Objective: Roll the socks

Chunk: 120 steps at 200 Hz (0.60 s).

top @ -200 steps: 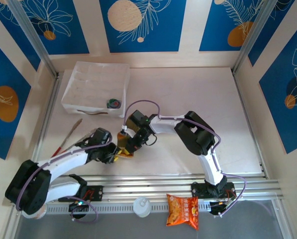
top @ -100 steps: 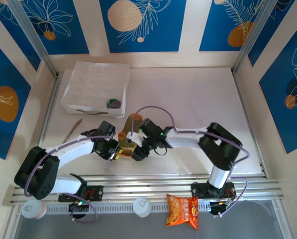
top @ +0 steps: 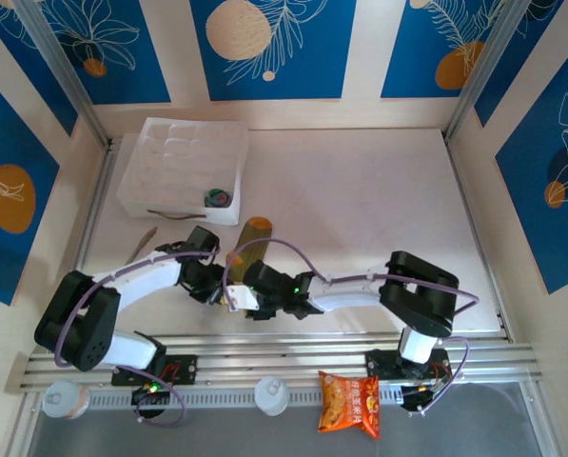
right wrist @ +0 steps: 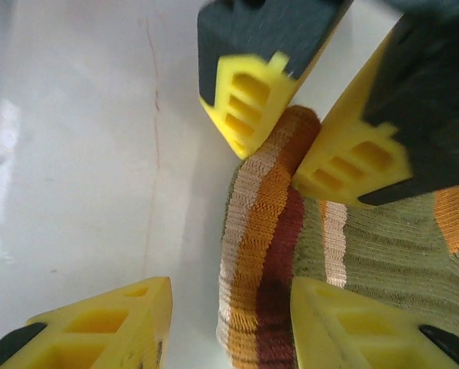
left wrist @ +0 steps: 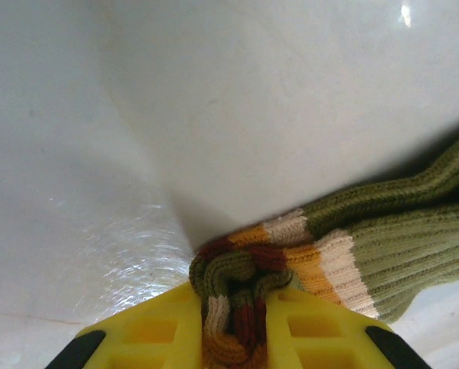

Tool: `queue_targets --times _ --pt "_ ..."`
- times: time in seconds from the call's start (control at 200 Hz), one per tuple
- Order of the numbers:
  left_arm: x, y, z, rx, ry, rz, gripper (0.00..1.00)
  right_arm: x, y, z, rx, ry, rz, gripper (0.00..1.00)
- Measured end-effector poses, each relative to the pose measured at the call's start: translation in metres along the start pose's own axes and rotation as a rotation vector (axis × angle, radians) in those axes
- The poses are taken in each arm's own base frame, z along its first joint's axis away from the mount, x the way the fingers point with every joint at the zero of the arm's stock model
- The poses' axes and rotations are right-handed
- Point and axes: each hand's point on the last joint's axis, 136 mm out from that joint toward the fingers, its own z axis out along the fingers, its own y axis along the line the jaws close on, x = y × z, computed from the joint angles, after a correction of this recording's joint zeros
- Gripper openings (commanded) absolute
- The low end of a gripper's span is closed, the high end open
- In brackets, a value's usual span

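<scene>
On the near side of the tray, off its right corner: left gripper, clenched on the bunched cuff of the sock. Olive ribbed knit, with cream, orange and dark-red bands at the cuff and an orange patch further along. Lying on the table, reaching from the clamp back toward that tray corner. Just to the right and a little farther from the tray: right gripper, jaws apart, gripping nothing, straddling the striped band, left finger clear of the fabric.
</scene>
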Motion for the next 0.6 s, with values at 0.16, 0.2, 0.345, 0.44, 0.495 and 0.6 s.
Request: queue_targets --times 0.16,0.2,0.345,0.44,0.495,0.6 --pt "0.000 -0.001 0.000 -0.003 0.035 -0.003 0.20 0.003 -0.009 0.016 0.048 0.058 -0.058 0.40" --pt "0.000 -0.001 -0.001 -0.004 0.041 -0.001 0.19 0.003 -0.012 0.020 0.063 0.070 -0.062 0.37" --pt "-0.001 -0.001 -0.002 0.001 0.050 0.003 0.21 0.003 -0.015 0.025 0.071 0.112 -0.060 0.02" --pt "-0.005 0.000 -0.005 0.015 0.035 -0.004 0.34 0.000 -0.017 0.025 0.059 0.113 -0.018 0.00" --pt "-0.008 0.004 -0.009 0.024 0.008 -0.003 0.46 -0.003 -0.016 0.026 0.029 0.100 0.019 0.00" --pt "-0.016 0.011 -0.021 0.043 -0.063 -0.026 0.62 -0.013 -0.008 0.026 -0.070 0.053 0.105 0.00"
